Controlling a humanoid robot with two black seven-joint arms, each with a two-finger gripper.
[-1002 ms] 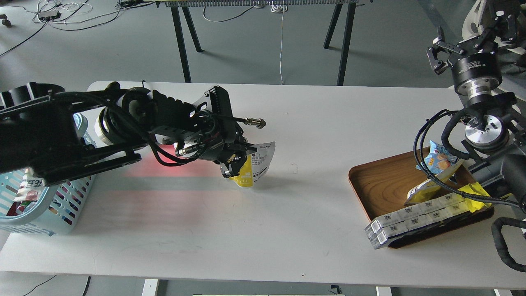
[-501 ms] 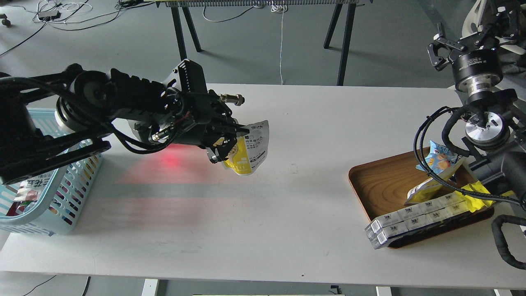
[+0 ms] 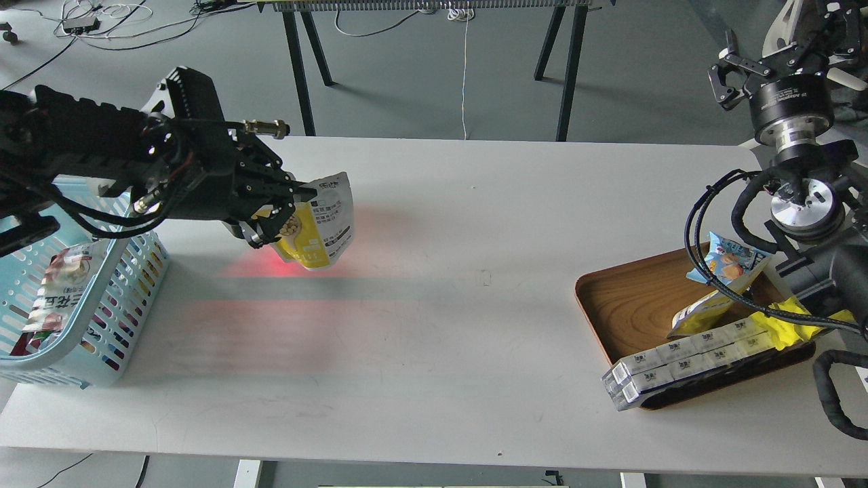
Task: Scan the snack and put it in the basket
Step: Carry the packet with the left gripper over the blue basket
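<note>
Snack (image 3: 319, 227) hangs in the air above the tabletop (image 3: 434, 325), pinched at its top by the left pincer (image 3: 288, 203). Red light glows under it, likely for scanning. It is held high so it can clear the rim of the basket (image 3: 102, 318), near on the left. The right pincer (image 3: 766, 64) is up and far away, and it is wide open.

The middle of the bench (image 3: 434, 305) lies bare from the left gripper (image 3: 288, 210) across to the tray (image 3: 624, 298) at the right edge. At the frame's left, the basket (image 3: 115, 325) stands open-topped, packets inside; its near rim sits between the held pouch (image 3: 319, 227) and its interior. The tray is crowded on its right half.
</note>
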